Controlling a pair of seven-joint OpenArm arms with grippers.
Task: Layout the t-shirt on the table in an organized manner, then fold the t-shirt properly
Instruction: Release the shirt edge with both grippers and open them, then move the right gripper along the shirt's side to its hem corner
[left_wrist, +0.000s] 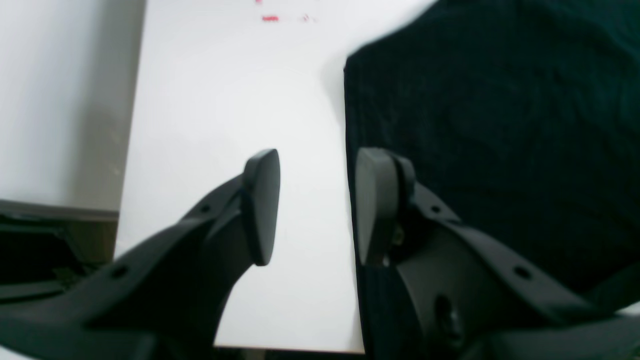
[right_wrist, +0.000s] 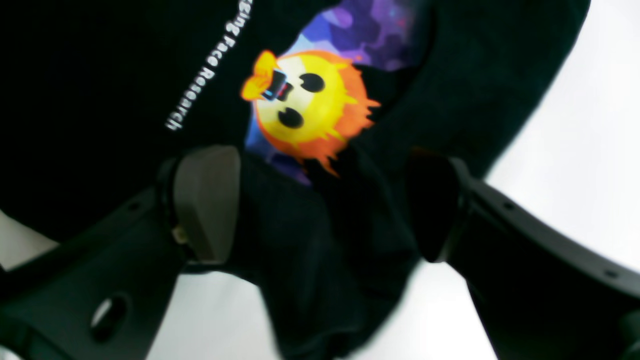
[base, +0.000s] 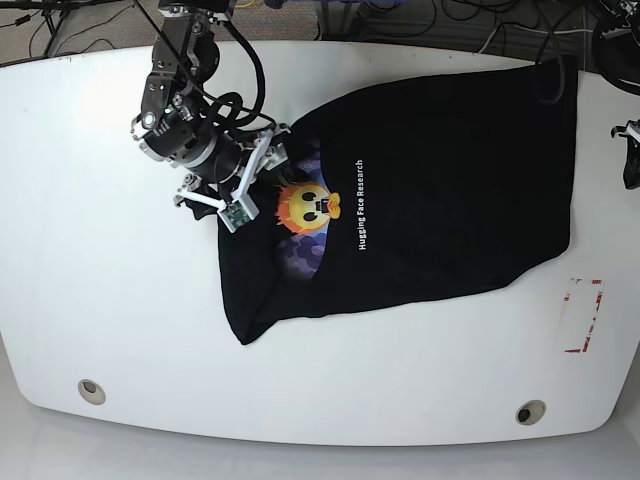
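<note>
Right tool (right_wrist: 320, 205) spread wide, straddling a raised fold of the t-shirt (right_wrist: 100, 90), cloth between the pads but not pinched. Same tool in the base view (base: 262, 165), set over the shirt's upper corner beside the printed graphic (base: 308, 205). Up close and in the base view: yellow-orange face on a purple patch (right_wrist: 305, 105), partly tucked under a black flap, white lettering (right_wrist: 200, 75) running alongside. Only from the base view: whole garment spread slantwise across the middle of the worktop (base: 100, 300), crumpled and narrowed toward the near-left end, wider toward the far right corner.

Left tool (left_wrist: 315, 205) parted to a moderate gap, gripping nothing, one pad (left_wrist: 262, 205) over bare white worktop (left_wrist: 225, 125), the other (left_wrist: 372, 200) right at the shirt's straight edge (left_wrist: 475, 125). Whether that pad touches the cloth: cannot tell. Red tape marks (left_wrist: 270, 18) visible beyond on this side. Base view gives only a sliver of the left arm at the frame's right edge, jaws not discernible there. Also seen only from the base: two round grommet holes (base: 91, 390) along the near edge and a red-marked rectangle (base: 582, 315) near the right end.
</note>
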